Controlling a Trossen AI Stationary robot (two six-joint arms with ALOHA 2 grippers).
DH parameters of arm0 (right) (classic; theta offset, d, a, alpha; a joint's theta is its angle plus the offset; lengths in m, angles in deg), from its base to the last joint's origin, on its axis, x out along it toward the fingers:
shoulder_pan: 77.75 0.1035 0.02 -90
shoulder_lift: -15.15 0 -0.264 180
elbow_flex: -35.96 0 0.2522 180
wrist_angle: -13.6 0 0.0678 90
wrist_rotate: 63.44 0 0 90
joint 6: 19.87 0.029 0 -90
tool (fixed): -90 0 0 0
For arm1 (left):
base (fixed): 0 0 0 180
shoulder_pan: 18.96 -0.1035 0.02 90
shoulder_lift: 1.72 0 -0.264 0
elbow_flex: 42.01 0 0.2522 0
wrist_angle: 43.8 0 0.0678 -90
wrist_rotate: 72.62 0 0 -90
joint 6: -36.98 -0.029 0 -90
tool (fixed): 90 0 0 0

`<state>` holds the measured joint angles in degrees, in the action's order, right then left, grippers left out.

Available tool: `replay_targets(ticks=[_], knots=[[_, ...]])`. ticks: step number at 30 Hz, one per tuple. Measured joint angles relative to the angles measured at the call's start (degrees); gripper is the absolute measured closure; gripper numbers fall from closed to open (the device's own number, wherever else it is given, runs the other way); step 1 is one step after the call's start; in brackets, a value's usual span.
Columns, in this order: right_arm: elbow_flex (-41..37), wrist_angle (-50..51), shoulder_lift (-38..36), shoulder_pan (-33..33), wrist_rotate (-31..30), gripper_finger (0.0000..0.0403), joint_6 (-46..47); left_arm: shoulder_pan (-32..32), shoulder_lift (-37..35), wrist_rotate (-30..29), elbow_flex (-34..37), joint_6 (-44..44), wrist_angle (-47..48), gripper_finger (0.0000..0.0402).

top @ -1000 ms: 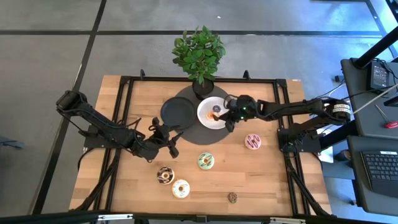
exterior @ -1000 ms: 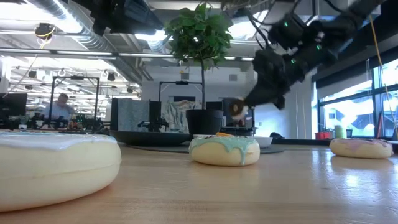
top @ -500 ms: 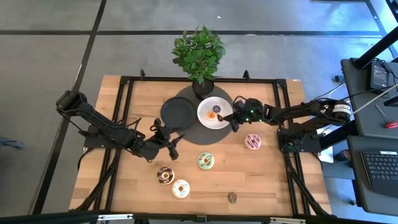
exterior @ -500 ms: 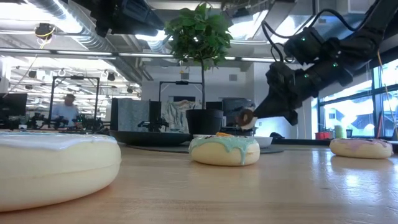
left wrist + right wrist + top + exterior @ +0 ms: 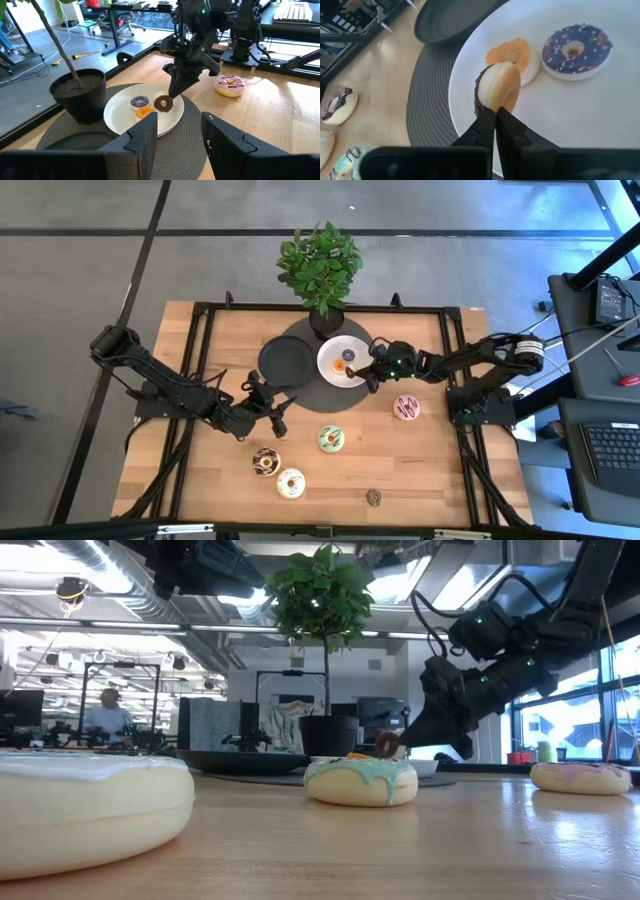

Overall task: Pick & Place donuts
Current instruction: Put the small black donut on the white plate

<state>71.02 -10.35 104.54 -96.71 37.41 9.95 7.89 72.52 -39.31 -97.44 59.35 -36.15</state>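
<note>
My right gripper (image 5: 495, 116) is shut on a tiny brown donut (image 5: 163, 103) and hovers low over the near right part of the white plate (image 5: 330, 371). On that plate lie a small blue-frosted donut (image 5: 576, 50) and a small orange one (image 5: 512, 52). A pink donut (image 5: 406, 408), a green one (image 5: 331, 439), a chocolate one (image 5: 266, 461), a cream one (image 5: 291, 483) and a tiny brown one (image 5: 373, 498) lie flat on the table. My left gripper (image 5: 177, 135) is open and waits left of the green donut, touching nothing. My right gripper pinches the tiny brown donut by its rim (image 5: 491, 104) between its two fingertips (image 5: 481, 129). The fingers slant down from the table's right side. The donut stands on edge beyond the fingertips (image 5: 388, 745), over the white plate; whether it touches the plate I cannot tell.
A black plate (image 5: 285, 360) sits beside the white one on a round dark mat (image 5: 315, 393). A potted plant (image 5: 320, 265) stands at the far edge behind them. Black frame rails run along the table's edges (image 5: 200, 360). People and desks show beyond the table.
My right gripper, still shut on the tiny brown donut, has drawn slightly back toward the table's right edge and come down toward the white plate. The donut now hangs much lower, close to the plate.
</note>
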Motion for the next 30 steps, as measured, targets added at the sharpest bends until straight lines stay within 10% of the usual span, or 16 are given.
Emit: replay_targets(ticks=[30], knots=[[0.0, -0.9, 0.8, -3.0, -2.1, 0.0304, 1.2, 0.0, 0.0, 0.9, 0.0, 0.6, 0.1, 0.0257]])
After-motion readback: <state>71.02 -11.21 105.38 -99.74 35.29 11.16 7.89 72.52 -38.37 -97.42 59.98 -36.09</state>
